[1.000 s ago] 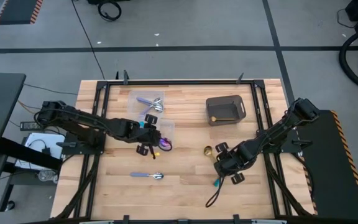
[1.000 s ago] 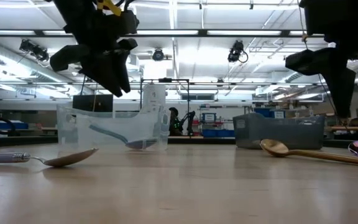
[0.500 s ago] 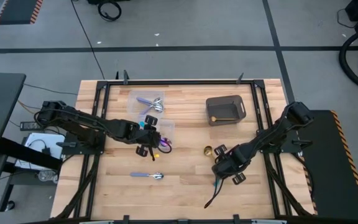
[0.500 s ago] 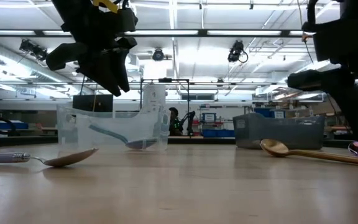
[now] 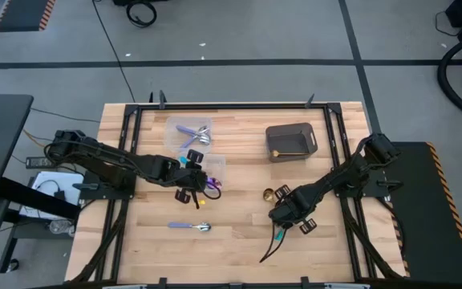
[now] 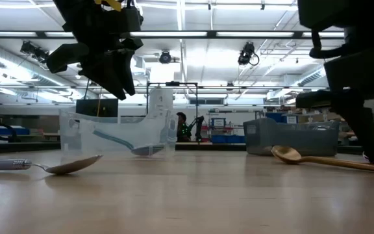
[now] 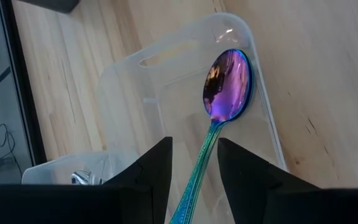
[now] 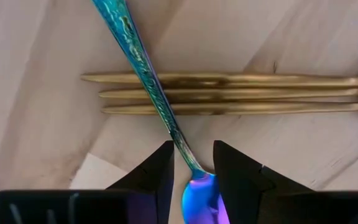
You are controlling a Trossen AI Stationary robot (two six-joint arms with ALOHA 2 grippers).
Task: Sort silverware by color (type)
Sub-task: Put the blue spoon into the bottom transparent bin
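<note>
My left gripper [image 5: 192,191] [image 7: 194,168] hangs open over the near clear tub [image 5: 208,172]. Its fingers stand apart on either side of the teal handle of a purple-headed spoon [image 7: 225,84] lying in that tub. My right gripper [image 5: 289,213] [image 8: 193,168] is low over the table and open. Its fingers straddle the neck of a second teal spoon [image 8: 142,68], whose handle lies across three gold handles [image 8: 229,93]. A lavender-handled spoon [image 5: 191,226] rests flat on the table, toward the near edge. My right gripper points down at the teal spoon's neck [image 8: 188,158], just above the purple head [image 8: 199,198], one finger on each side. The spoon lies on the gold handles and the table. I cannot tell whether the fingers touch it.
A second clear tub [image 5: 189,132] near the far edge holds lavender-handled pieces. The dark grey bin [image 5: 291,140] holds a gold piece. A gold spoon head [image 5: 268,193] lies just left of my right gripper. Bare wood lies in the table's middle and near part.
My right gripper has come down to the table and shifted slightly toward the left edge, and now stands in front of the purple spoon head in the low view. My left gripper has stayed over the tub.
</note>
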